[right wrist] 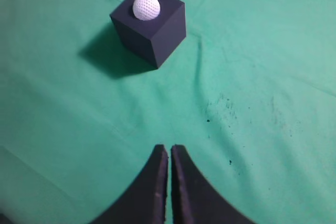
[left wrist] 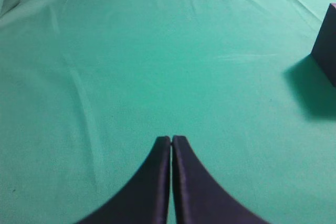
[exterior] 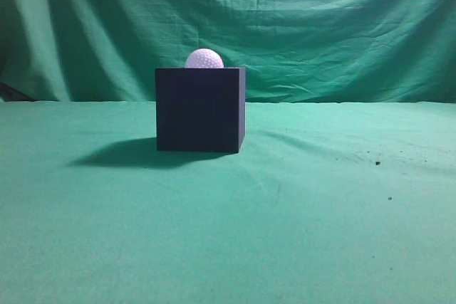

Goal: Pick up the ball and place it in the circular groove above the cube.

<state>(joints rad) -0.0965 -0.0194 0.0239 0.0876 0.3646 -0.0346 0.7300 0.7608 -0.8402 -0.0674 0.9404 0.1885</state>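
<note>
The white dimpled ball (exterior: 204,59) sits on top of the dark navy cube (exterior: 200,110) in the middle of the green cloth. In the right wrist view the ball (right wrist: 146,7) rests in the top face of the cube (right wrist: 157,30), well ahead of my right gripper (right wrist: 169,148), which is shut and empty. My left gripper (left wrist: 171,139) is shut and empty over bare cloth; only a corner of the cube (left wrist: 326,48) shows at its right edge. Neither gripper appears in the exterior view.
Green cloth (exterior: 299,211) covers the table and hangs as a backdrop behind. A few dark specks (right wrist: 229,114) lie on the cloth to the right of the cube. The cube casts a shadow to its left.
</note>
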